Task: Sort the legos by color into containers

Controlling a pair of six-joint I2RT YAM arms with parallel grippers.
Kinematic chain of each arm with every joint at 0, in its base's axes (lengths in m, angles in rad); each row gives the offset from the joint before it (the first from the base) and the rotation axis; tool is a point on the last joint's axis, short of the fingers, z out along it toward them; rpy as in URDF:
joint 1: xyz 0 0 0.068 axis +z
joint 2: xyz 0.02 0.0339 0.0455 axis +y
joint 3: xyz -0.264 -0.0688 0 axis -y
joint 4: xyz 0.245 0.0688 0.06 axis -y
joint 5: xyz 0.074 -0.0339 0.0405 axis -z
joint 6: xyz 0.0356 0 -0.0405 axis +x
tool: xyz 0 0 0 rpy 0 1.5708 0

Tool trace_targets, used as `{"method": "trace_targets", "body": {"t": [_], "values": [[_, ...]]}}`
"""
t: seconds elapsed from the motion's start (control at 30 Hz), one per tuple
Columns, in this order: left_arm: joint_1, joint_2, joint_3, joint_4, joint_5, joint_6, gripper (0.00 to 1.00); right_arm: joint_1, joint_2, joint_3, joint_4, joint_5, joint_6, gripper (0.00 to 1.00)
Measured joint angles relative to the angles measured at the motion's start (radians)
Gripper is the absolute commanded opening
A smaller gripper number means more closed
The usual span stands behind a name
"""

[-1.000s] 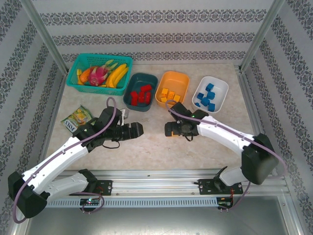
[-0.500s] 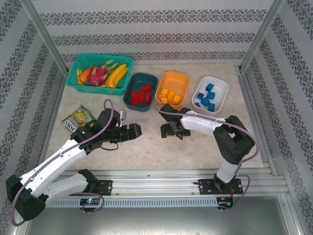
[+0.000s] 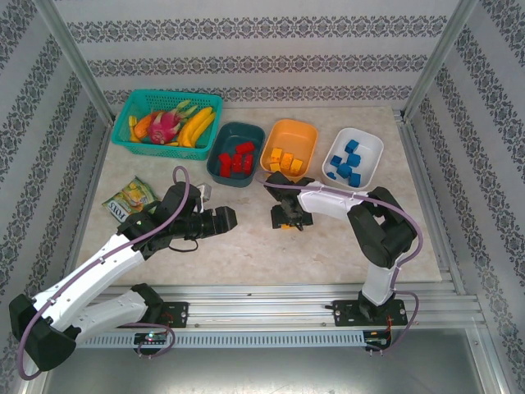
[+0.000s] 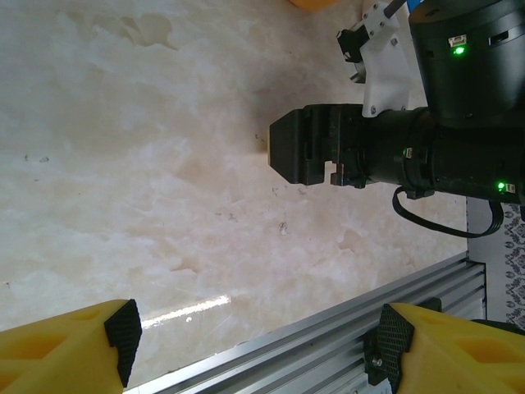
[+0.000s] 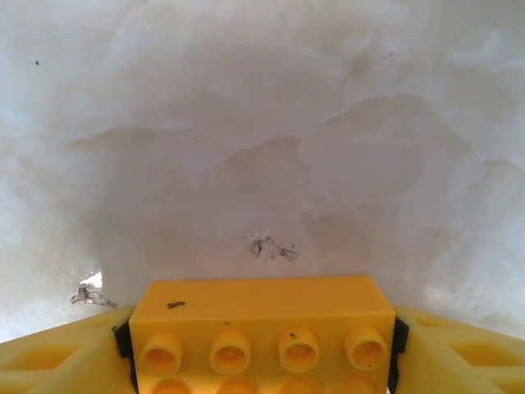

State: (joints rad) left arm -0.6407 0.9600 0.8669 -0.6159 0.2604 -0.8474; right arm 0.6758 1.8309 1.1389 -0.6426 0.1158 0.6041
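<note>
I count legos (image 3: 239, 159) sorted across three tubs (image 3: 295, 134); one yellow brick (image 5: 262, 316) outstanding, pinched by right gripper (image 5: 262, 353); left gripper (image 4: 258, 345) spread.

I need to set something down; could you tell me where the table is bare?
Bare: the strip between the left tool, the right tool and the near rail; also the edge right of the white tub. Crowded: the back row, fruit basket, teal tub, orange tub.
</note>
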Motion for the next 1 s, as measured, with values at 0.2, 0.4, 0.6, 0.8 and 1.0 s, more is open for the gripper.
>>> {"method": "trace_targets", "body": {"t": [0.2,0.4,0.6,0.8,1.0], "values": [[0.0,0.0,0.0,0.0,0.0,0.0,0.78,0.0,0.001,0.005,-0.001,0.0,0.0,0.63],[0.0,0.005,0.008,-0.001,-0.002,-0.006,0.78,0.0,-0.021,0.024,-0.032,0.008,-0.002,0.61],[0.002,0.108,0.165,-0.004,-0.007,-0.006,0.78,-0.034,-0.12,0.166,-0.081,0.011,-0.013,0.6],[0.054,0.26,0.326,0.051,0.03,-0.006,0.78,-0.139,-0.071,0.426,-0.092,0.0,-0.051,0.6],[0.133,0.466,0.46,0.113,0.092,0.005,0.78,-0.23,0.14,0.691,-0.094,-0.023,-0.062,0.6]]}}
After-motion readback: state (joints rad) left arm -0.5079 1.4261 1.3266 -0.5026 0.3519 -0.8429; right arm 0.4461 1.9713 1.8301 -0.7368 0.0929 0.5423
